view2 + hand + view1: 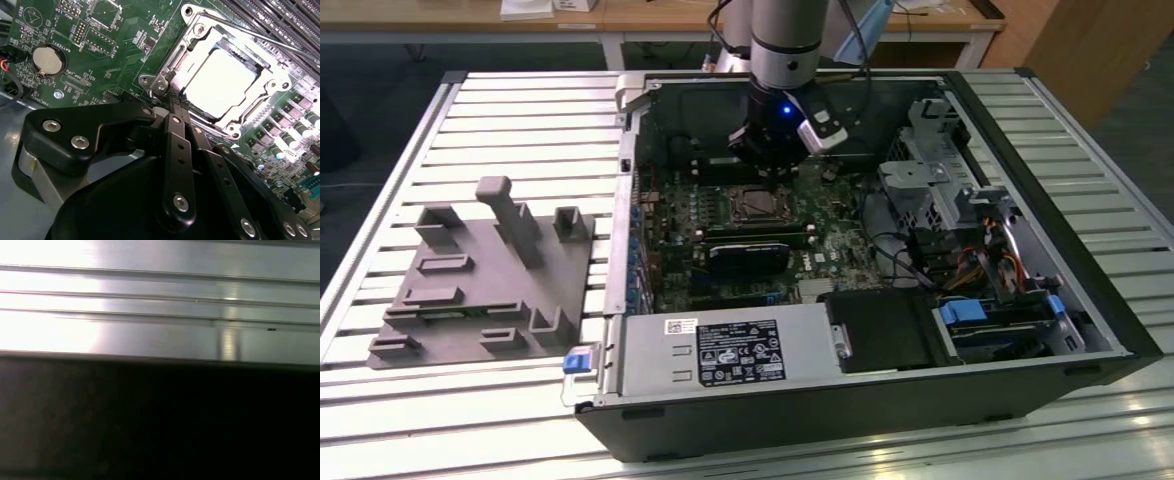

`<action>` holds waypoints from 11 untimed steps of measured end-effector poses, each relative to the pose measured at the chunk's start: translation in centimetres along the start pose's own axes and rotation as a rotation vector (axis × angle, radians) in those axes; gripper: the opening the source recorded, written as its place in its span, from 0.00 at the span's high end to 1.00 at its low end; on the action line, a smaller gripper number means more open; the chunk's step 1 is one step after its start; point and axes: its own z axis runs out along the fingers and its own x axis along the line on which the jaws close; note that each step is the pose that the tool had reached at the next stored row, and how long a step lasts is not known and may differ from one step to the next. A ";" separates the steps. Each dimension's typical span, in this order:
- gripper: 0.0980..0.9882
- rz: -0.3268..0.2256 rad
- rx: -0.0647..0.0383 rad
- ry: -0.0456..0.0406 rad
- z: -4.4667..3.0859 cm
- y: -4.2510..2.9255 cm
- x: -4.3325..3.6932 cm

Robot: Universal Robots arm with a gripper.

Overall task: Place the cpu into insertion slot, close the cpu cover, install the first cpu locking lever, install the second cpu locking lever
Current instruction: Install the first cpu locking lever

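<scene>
We see the gripper [176, 102] low inside the open computer case [854, 420], its jaws drawn together, tips at the edge of the cpu cover [272, 82]. The cover lies flat over the cpu [220, 82], seated in the insertion slot [757, 204] mid-motherboard [100, 45]. A grey fixture block [480, 280] sits well left of the case.

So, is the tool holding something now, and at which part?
It cannot be told. In the second wrist view the tool sits at the edge of the cover, which lies over the cpu, but any grip there is hidden.
</scene>
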 end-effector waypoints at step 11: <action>0.99 0.000 -0.035 -0.0010 0.02 0.00 -0.02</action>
